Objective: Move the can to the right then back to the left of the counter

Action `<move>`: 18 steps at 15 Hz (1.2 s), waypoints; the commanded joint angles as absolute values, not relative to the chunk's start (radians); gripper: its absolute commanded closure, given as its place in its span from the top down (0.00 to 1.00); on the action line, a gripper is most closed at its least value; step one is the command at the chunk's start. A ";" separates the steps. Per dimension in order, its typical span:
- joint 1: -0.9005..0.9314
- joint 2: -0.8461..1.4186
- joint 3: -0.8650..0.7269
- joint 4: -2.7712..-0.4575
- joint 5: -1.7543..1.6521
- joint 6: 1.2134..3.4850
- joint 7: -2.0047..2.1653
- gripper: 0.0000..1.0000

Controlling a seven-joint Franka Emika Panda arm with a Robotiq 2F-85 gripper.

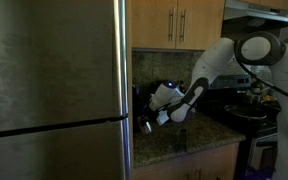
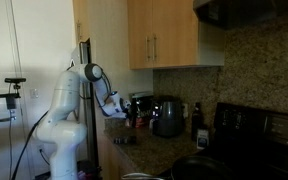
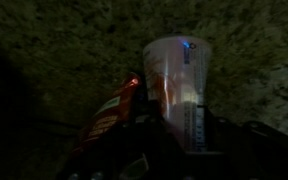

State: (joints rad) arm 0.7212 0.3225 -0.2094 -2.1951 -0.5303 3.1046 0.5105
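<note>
Can (image 3: 116, 112) just beside clear cup (image 3: 179, 80) on counter (image 3: 44, 50); gripper (image 1: 149, 123) over both, claw closed on something. Risk: finger clips cup, topples it.

an exterior view sits close behind a refrigerator door (image 1: 54, 90) that fills its 9 o'clock half, and looks past it at the counter (image 1: 174, 148), where the arm (image 1: 212, 62) reaches in from 3 o'clock. an exterior view stands farther back (the whole arm (image 2: 69, 100) fits at 9 o'clock) and faces along that same counter (image 2: 154, 150) toward the stove (image 2: 259, 125) at 4 o'clock. the wrist view looks closely down on the speckled stone, with the can (image 3: 109, 120) at 8 o'clock.
</note>
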 commanded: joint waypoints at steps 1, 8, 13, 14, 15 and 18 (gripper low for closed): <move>0.951 0.368 -0.482 -2.125 -0.673 3.107 0.782 0.12; 1.130 -0.129 -0.679 -2.288 -1.086 2.624 1.259 0.12; 0.736 -0.344 -0.289 -2.518 -1.078 2.338 1.416 0.12; 0.663 -0.393 -0.224 -2.574 -1.059 2.302 1.436 0.12; 0.589 -0.446 -0.156 -2.627 -1.032 2.259 1.447 0.12; 0.397 -0.605 -0.012 -2.765 -0.943 2.147 1.469 0.12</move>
State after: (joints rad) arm 0.5697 -0.4248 -0.1413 -2.6153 -1.0068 2.2229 1.4535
